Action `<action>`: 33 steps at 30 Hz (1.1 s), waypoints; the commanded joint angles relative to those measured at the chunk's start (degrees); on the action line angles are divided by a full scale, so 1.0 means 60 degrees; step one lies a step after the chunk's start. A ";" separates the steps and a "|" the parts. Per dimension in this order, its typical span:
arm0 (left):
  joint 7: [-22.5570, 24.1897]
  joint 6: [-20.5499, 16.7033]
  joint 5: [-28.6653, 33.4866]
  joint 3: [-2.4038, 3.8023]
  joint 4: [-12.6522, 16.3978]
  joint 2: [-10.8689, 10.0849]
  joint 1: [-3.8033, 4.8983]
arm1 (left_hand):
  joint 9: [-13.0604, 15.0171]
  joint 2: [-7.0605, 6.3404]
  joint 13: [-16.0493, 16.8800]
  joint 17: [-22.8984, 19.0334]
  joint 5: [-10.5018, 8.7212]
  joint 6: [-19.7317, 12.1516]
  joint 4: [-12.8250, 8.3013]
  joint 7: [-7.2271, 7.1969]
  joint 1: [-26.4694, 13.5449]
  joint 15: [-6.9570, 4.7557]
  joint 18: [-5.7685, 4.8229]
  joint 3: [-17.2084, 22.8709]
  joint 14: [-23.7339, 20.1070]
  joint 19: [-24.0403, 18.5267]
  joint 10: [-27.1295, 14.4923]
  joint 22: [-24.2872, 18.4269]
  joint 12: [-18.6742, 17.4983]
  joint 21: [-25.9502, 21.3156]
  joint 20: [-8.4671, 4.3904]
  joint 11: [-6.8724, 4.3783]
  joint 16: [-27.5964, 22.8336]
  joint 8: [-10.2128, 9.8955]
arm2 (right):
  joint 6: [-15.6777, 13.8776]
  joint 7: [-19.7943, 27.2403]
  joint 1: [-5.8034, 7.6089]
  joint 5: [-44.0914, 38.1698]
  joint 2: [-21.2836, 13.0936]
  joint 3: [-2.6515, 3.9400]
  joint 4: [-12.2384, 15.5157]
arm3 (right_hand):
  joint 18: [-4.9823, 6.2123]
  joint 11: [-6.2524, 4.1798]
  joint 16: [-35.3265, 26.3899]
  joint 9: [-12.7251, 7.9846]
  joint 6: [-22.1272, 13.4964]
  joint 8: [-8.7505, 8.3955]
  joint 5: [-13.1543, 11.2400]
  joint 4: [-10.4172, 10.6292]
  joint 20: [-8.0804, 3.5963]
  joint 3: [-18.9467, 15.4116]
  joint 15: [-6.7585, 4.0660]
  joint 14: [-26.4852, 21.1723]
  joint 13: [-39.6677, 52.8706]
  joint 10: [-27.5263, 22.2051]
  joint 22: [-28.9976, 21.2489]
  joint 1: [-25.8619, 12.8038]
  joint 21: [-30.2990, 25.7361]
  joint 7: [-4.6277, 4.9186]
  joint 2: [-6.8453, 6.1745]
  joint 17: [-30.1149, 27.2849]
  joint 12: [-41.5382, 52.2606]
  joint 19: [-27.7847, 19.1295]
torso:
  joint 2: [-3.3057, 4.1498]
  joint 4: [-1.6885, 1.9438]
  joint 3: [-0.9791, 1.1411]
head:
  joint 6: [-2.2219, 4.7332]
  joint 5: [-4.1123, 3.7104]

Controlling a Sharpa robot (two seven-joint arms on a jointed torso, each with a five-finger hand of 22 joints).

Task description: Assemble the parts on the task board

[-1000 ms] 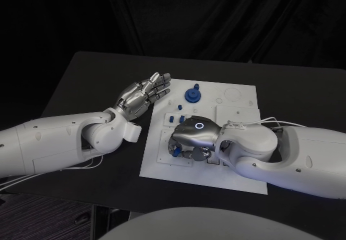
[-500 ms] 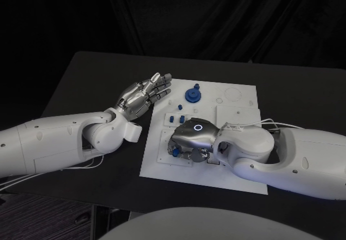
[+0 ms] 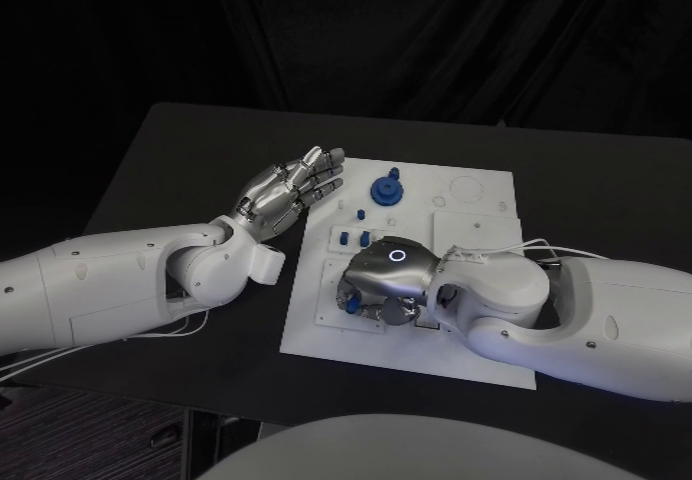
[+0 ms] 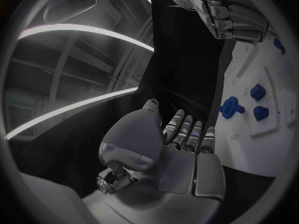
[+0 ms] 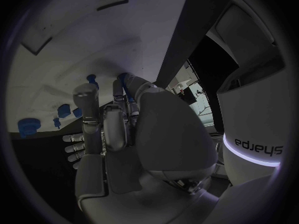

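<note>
With its fingers curled down onto the near-left part of the task board (image 3: 476, 205), my right hand (image 3: 382, 285) covers a small blue part (image 3: 348, 298), though I cannot tell whether it is actually pinched. My left hand (image 3: 289, 190) hangs flat, fingers spread and holding nothing, just off the board's left edge, near the blue gear-like part (image 3: 385, 188) standing at the far end. If my fingertips press off-centre, I judge the hidden piece could tip or jam rather than seat.
</note>
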 commanded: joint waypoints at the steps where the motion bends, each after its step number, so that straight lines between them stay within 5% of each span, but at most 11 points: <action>1: 0.0667 0.0168 0.0001 0.0006 0.0006 0.0017 -0.0026 | 0.0012 -0.0015 -0.0003 0.0010 0.0059 0.0070 -0.0052 0.0342 0.0122 0.0059 -0.0059 0.0006 -0.0012 0.0020 -0.0028 -0.0008 0.0051 -0.0028 0.0070 0.0059 0.0070 0.0041 | 0.0219 -0.0222 -0.0058 -0.0067 -0.0027 -0.0035 0.0000 | 0.0153 0.0178 -0.0122 -0.0295 -0.0960 -0.0557 -0.0076 0.0140 0.0063 -0.0171 0.0173 -0.0089 -0.0031 -0.0487 0.0758 -0.0223 -0.0322 -0.0150 -0.0236 0.0071 -0.0094 -0.0204 | -0.0005 -0.0005 0.0000 | 0.0001 -0.0005; 4: 0.0655 0.0175 0.0001 0.0006 0.0001 0.0020 -0.0036 | 0.0014 -0.0020 -0.0002 0.0010 0.0088 0.0079 -0.0069 0.0350 0.0165 0.0064 -0.0060 0.0021 -0.0012 0.0020 -0.0035 -0.0009 0.0058 -0.0028 0.0075 0.0068 0.0070 0.0043 | 0.0295 -0.0228 -0.0060 -0.0067 -0.0039 -0.0035 0.0009 | 0.0251 0.0497 -0.0456 -0.0719 -0.2480 -0.0689 -0.0291 0.0359 0.0273 -0.0684 0.0404 -0.0470 -0.0092 -0.1852 0.0538 -0.0552 -0.1322 -0.0520 -0.0524 -0.0285 -0.0380 -0.0771 | 0.0000 -0.0001 0.0005 | 0.0001 -0.0013; 6: 0.0650 0.0175 0.0001 0.0006 -0.0001 0.0021 -0.0041 | 0.0015 -0.0023 -0.0002 0.0010 0.0104 0.0092 -0.0077 0.0355 0.0188 0.0067 -0.0060 0.0030 -0.0011 0.0020 -0.0037 -0.0009 0.0065 -0.0028 0.0077 0.0073 0.0074 0.0047 | 0.0289 -0.0215 -0.0061 -0.0067 -0.0052 -0.0035 0.0010 | 0.0433 0.0691 -0.0824 -0.1043 -0.3342 -0.0639 -0.0309 0.0779 0.0396 -0.1601 0.0448 -0.0966 -0.0088 -0.3103 0.0320 -0.0510 -0.2395 -0.0774 -0.0629 -0.0696 -0.0399 -0.1397 | 0.0004 -0.0003 0.0008 | 0.0001 -0.0014; 7: 0.0648 0.0174 0.0001 0.0006 -0.0002 0.0020 -0.0044 | 0.0015 -0.0023 -0.0002 0.0010 0.0104 0.0092 -0.0077 0.0355 0.0188 0.0067 -0.0060 0.0030 -0.0011 0.0020 -0.0037 -0.0009 0.0065 -0.0028 0.0077 0.0073 0.0074 0.0047 | 0.0269 -0.0202 -0.0061 -0.0067 -0.0066 -0.0035 0.0010 | 0.0485 0.0754 -0.0841 -0.1312 -0.4003 -0.0650 -0.0245 0.1365 0.0452 -0.2197 0.0508 -0.1101 -0.0067 -0.3732 0.0301 -0.0176 -0.2609 -0.0875 -0.0721 -0.0756 -0.0245 -0.1527 | 0.0003 -0.0007 0.0008 | 0.0001 -0.0011; 13: 0.0638 0.0165 0.0001 0.0006 0.0005 -0.0013 -0.0056 | 0.0015 -0.0023 -0.0002 0.0010 0.0104 0.0092 -0.0077 0.0355 0.0188 0.0067 -0.0060 0.0030 -0.0011 0.0020 -0.0037 -0.0009 0.0065 -0.0028 0.0077 0.0073 0.0074 0.0047 | -0.0178 -0.0033 -0.0057 -0.0045 -0.0284 -0.0034 0.0070 | 0.0529 0.0863 -0.0881 -0.1765 -0.5241 -0.0779 -0.0429 0.1473 0.0536 -0.2753 0.0563 -0.1282 -0.0139 -0.4933 0.0266 -0.0280 -0.2951 -0.1076 -0.1228 -0.0891 -0.0074 -0.1686 | 0.0007 -0.0006 0.0003 | 0.0001 -0.0036; 19: 0.0634 0.0149 0.0001 0.0006 0.0012 -0.0048 -0.0063 | 0.0018 -0.0026 -0.0001 0.0010 0.0127 0.0112 -0.0088 0.0359 0.0218 0.0068 -0.0058 0.0041 -0.0011 0.0020 -0.0040 -0.0009 0.0075 -0.0028 0.0083 0.0078 0.0080 0.0052 | -0.1322 0.0330 0.0071 0.0346 -0.0800 -0.0031 0.0276 | 0.0512 0.0831 -0.0763 -0.1885 -0.5487 -0.0764 -0.0471 0.1463 0.0527 -0.2667 0.0536 -0.1218 -0.0123 -0.5165 0.0321 -0.0243 -0.2775 -0.1163 -0.1222 -0.0815 0.0215 -0.1578 | 0.0008 -0.0002 0.0005 | 0.0001 -0.0117; 22: 0.0630 0.0132 0.0003 0.0006 0.0021 -0.0086 -0.0067 | 0.0021 -0.0027 0.0001 0.0011 0.0139 0.0131 -0.0095 0.0361 0.0238 0.0069 -0.0054 0.0049 -0.0010 0.0020 -0.0039 -0.0009 0.0086 -0.0028 0.0091 0.0080 0.0086 0.0057 | -0.2264 0.0629 0.0394 0.0943 -0.1396 -0.0031 0.0471 | 0.0467 0.0814 -0.0621 -0.1961 -0.5508 -0.0745 -0.0369 0.1458 0.0506 -0.2451 0.0515 -0.1100 -0.0072 -0.5191 0.0397 -0.0016 -0.2471 -0.0989 -0.1063 -0.0721 0.0667 -0.1378 | -0.0001 -0.0007 0.0003 | 0.0001 -0.0161; 24: 0.0627 0.0114 0.0010 0.0006 0.0025 -0.0107 -0.0069 | 0.0023 -0.0026 0.0002 0.0011 0.0144 0.0145 -0.0097 0.0361 0.0246 0.0069 -0.0053 0.0053 -0.0010 0.0019 -0.0037 -0.0009 0.0097 -0.0029 0.0095 0.0081 0.0084 0.0060 | -0.2442 0.0671 0.0615 0.1335 -0.1778 -0.0032 0.0559 | 0.0457 0.0785 -0.0595 -0.1969 -0.5359 -0.0722 -0.0260 0.1435 0.0494 -0.2269 0.0490 -0.1078 -0.0039 -0.5157 0.0415 0.0158 -0.2392 -0.1123 -0.0886 -0.0727 0.0973 -0.1308 | -0.0005 -0.0018 0.0004 | 0.0001 -0.0239; 29: 0.0651 0.0032 0.0058 0.0006 0.0037 -0.0150 -0.0070 | 0.0026 -0.0026 0.0004 0.0011 0.0148 0.0170 -0.0099 0.0363 0.0259 0.0071 -0.0048 0.0058 -0.0010 0.0020 -0.0032 -0.0009 0.0116 -0.0028 0.0105 0.0083 0.0085 0.0066 | -0.2421 0.0610 0.1107 0.3258 -0.2740 -0.0034 0.0705 | 0.0449 0.0691 -0.0639 -0.1667 -0.3438 -0.0287 -0.0135 0.1361 0.0407 -0.1530 0.0409 -0.1089 0.0032 -0.4915 0.0438 0.0661 -0.2305 -0.0620 -0.0326 -0.0845 0.1841 -0.1204 | -0.0023 -0.0034 0.0007 | 0.0001 -0.0503; 30: 0.0669 0.0014 0.0090 0.0007 0.0046 -0.0155 -0.0071 | 0.0029 -0.0028 0.0006 0.0011 0.0147 0.0188 -0.0098 0.0363 0.0259 0.0071 -0.0047 0.0057 -0.0010 0.0020 -0.0029 -0.0009 0.0128 -0.0029 0.0107 0.0083 0.0087 0.0069 | -0.2404 0.0578 0.1180 0.3784 -0.2960 -0.0035 0.0737 | 0.0417 0.0687 -0.0609 -0.1571 -0.2893 -0.0076 0.0254 0.1254 0.0433 -0.1283 0.0484 -0.1053 0.0140 -0.4422 0.0461 0.0903 -0.2227 -0.0256 -0.0052 -0.0827 0.2259 -0.1153 | -0.0025 -0.0018 0.0003 | 0.0001 -0.0579; 33: 0.0724 -0.0034 0.0158 0.0007 0.0097 -0.0168 -0.0071 | 0.0036 -0.0030 0.0009 0.0012 0.0152 0.0237 -0.0092 0.0359 0.0271 0.0072 -0.0036 0.0059 -0.0008 0.0020 -0.0018 -0.0009 0.0156 -0.0028 0.0121 0.0079 0.0096 0.0083 | -0.2353 0.0399 0.1307 0.4911 -0.3500 -0.0035 0.0831 | 0.0427 0.0491 -0.0587 -0.1443 -0.2048 0.0315 0.0717 0.1212 0.0472 -0.0932 0.0450 -0.1011 0.0412 -0.2941 0.0488 0.1060 -0.2071 0.0183 0.0163 -0.0854 0.3295 -0.1078 | -0.0026 -0.0019 0.0001 | 0.0001 -0.0760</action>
